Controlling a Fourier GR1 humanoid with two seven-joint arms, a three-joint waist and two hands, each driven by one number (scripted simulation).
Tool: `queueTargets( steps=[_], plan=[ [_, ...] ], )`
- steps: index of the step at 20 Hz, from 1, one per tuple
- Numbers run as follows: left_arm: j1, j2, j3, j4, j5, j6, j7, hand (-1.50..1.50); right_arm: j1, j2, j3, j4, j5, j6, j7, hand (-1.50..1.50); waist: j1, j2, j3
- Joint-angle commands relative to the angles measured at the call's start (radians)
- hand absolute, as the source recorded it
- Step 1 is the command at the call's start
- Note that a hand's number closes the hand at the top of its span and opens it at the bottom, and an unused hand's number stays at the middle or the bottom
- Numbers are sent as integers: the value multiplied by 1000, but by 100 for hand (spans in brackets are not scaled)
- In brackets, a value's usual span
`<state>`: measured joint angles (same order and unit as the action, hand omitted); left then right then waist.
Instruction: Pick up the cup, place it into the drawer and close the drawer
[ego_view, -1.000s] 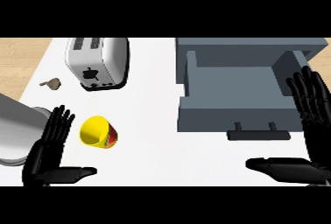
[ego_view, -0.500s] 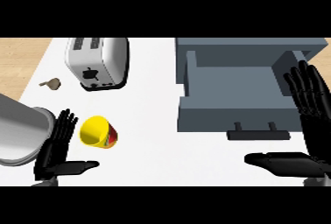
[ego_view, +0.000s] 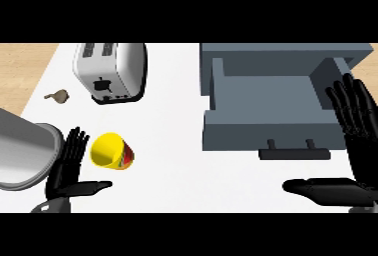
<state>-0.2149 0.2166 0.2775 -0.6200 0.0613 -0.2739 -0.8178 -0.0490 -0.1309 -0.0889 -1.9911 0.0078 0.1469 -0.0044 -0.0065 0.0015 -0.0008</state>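
On the white counter (ego_view: 173, 165), one yellow cup (ego_view: 111, 150) stands upright, its open mouth facing up and a red and green pattern showing on its lower right side. It sits left of centre, well apart from the drawer (ego_view: 277, 112) and not inside it.

Compared with a second ago, the left hand (ego_view: 69, 175) has shifted a little toward the right and now stands just beside the cup's left edge, fingers straight and pointing up, thumb stretched out to the right below the cup. Whether the fingers touch the cup I cannot tell; nothing is grasped. The grey thing (ego_view: 22, 152) behind that hand at the left edge is a separate round container. The right hand (ego_view: 353, 150) shows at the right edge much as it was, resting with fingers straight and raised and thumb spread out to the left, holding nothing. The cup itself has not moved.

One grey drawer is pulled open, its inside bare, with one dark handle (ego_view: 293, 151) on its front. One silver toaster (ego_view: 111, 70) with two slots stands at the upper left. One small tan object (ego_view: 57, 95) lies to the left of the toaster; what it is I cannot tell.
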Motion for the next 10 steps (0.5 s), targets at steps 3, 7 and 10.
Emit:
queueTargets(
  steps=[3,7,10],
  plan=[
    [-154,2,8,258,-41,50,-138,-150,-25,15,1,20,14,-12,-4,-150,-3,1,0],
    [-158,45,16,389,-66,7,-269,-150,-55,-22,-19,14,-23,28,27,-150,-12,5,-2],
    [-184,65,20,360,-44,-22,-210,-150,-27,9,15,6,24,2,18,-150,-4,2,-1]
  ],
)
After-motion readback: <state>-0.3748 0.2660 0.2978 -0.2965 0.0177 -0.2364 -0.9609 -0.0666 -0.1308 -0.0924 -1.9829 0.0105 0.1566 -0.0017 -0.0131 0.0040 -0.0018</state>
